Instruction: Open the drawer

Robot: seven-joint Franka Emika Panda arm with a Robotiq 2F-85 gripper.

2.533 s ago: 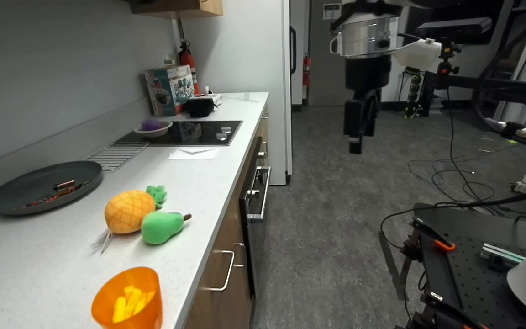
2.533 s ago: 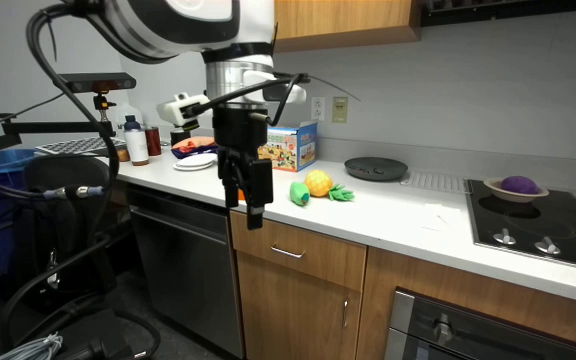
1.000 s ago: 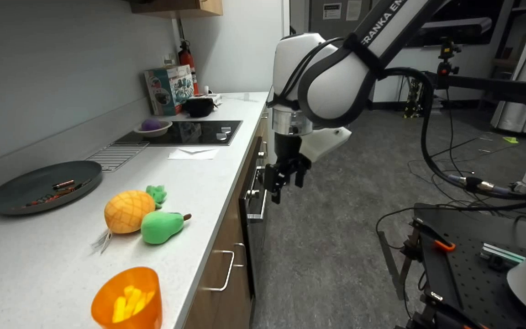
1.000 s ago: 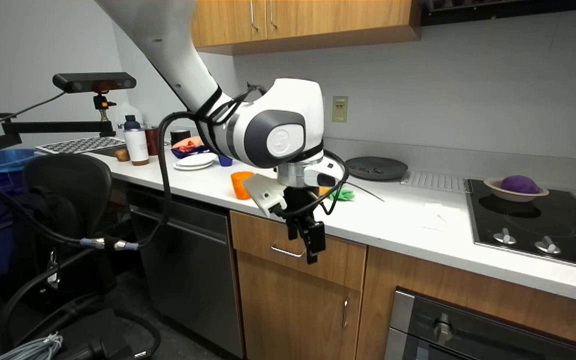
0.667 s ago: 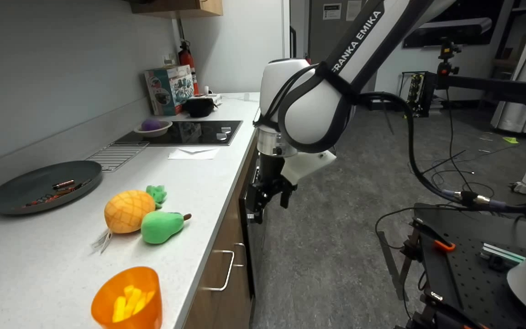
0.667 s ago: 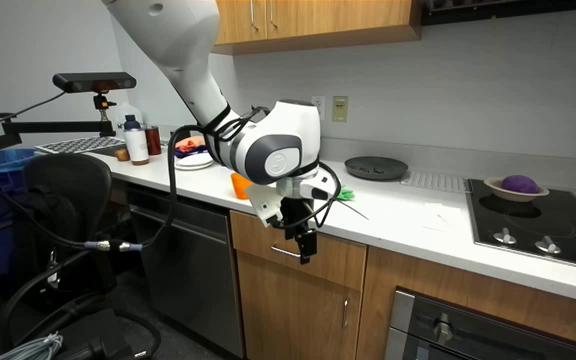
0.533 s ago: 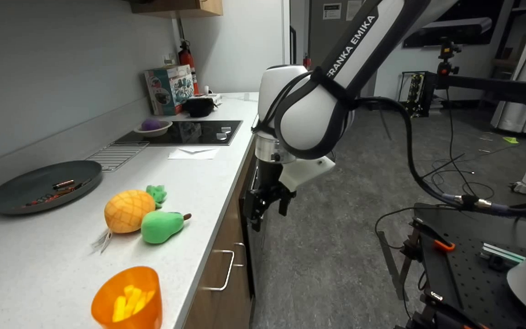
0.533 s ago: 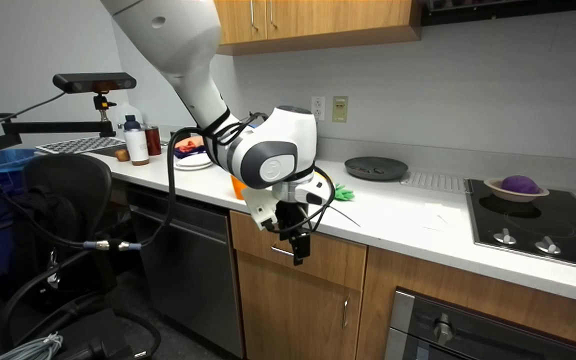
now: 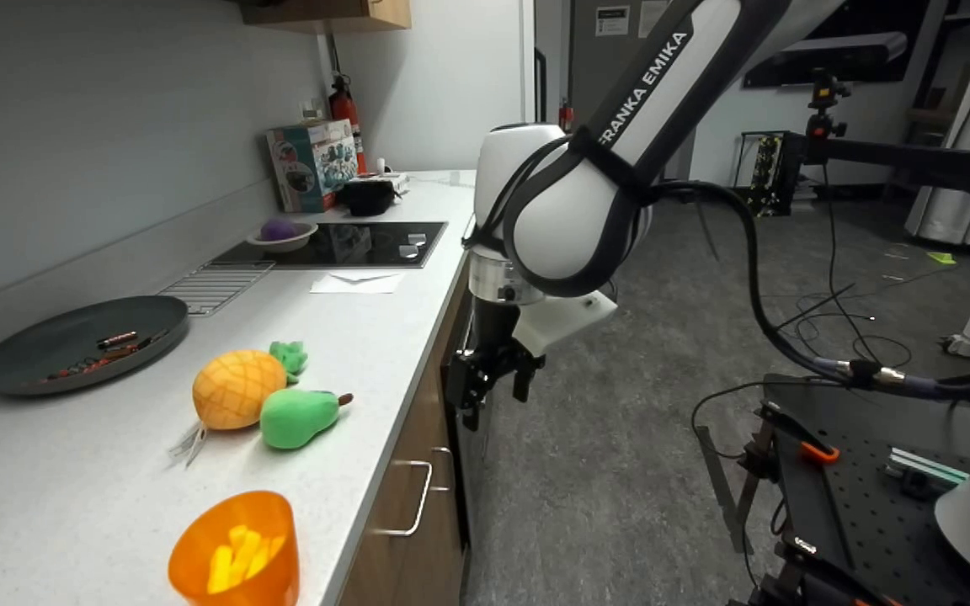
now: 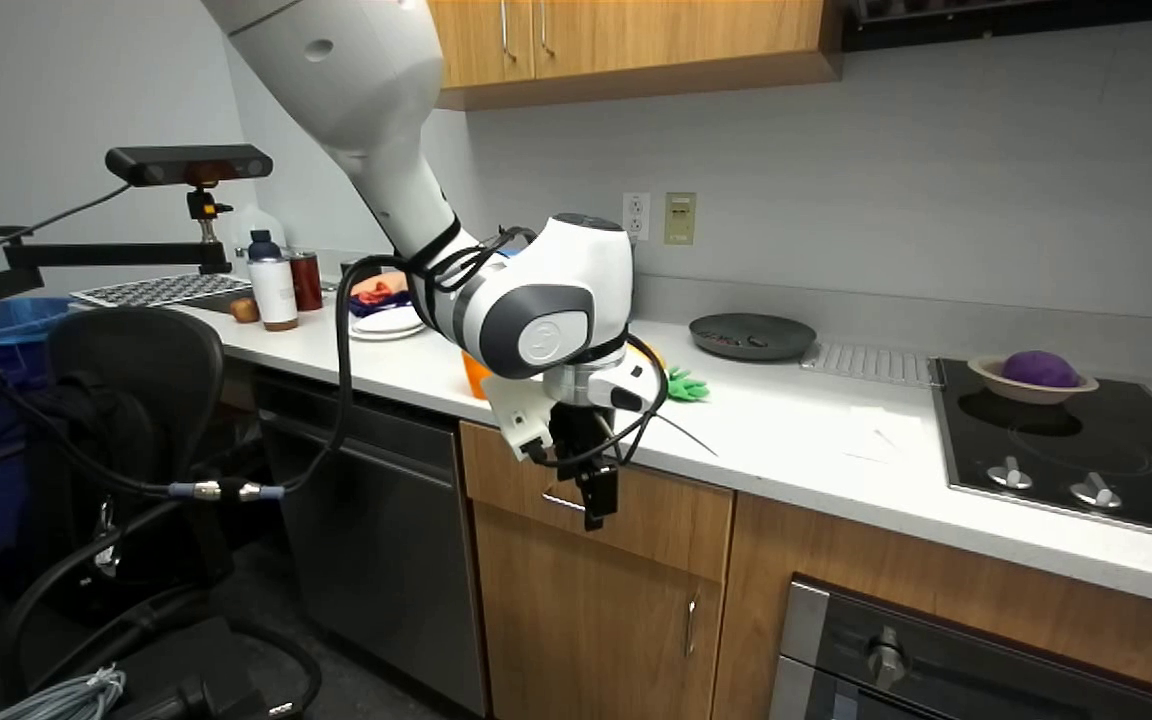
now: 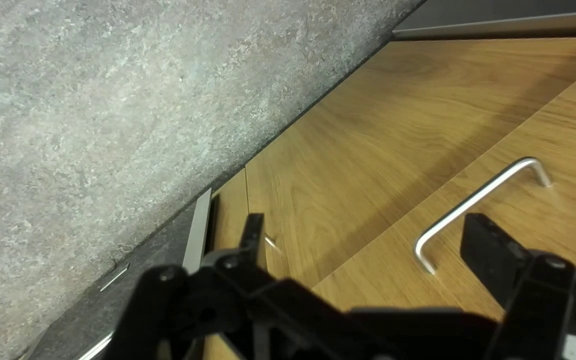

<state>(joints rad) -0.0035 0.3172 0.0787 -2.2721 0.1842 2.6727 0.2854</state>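
The drawer (image 10: 681, 510) is a shallow brown wood front under the counter, shut flush, with a horizontal silver bar handle (image 10: 564, 501). The drawer front (image 11: 568, 220) and its handle (image 11: 469, 202) also show in the wrist view. An exterior view shows the handle (image 9: 422, 502) edge-on. My gripper (image 9: 497, 407) is tilted, open and empty, in front of the cabinets near handle height. In the wrist view my fingertips (image 11: 364, 224) are wide apart. The handle's near end appears between them, closer to the right finger; I see no contact. My gripper (image 10: 593, 495) partly hides the handle's right end.
A cabinet door (image 10: 586, 610) with a vertical handle (image 10: 691, 627) lies below the drawer. A dishwasher (image 10: 366, 540) and an oven (image 10: 936, 660) flank it. The white counter edge (image 10: 786, 495) juts above. An orange cup (image 9: 237, 547) and plush pear (image 9: 300, 418) stand near it.
My arm has swung from over the floor toward the cabinets and come down, and my gripper has tilted. In the last half second it has barely moved. The drawer has stayed shut.
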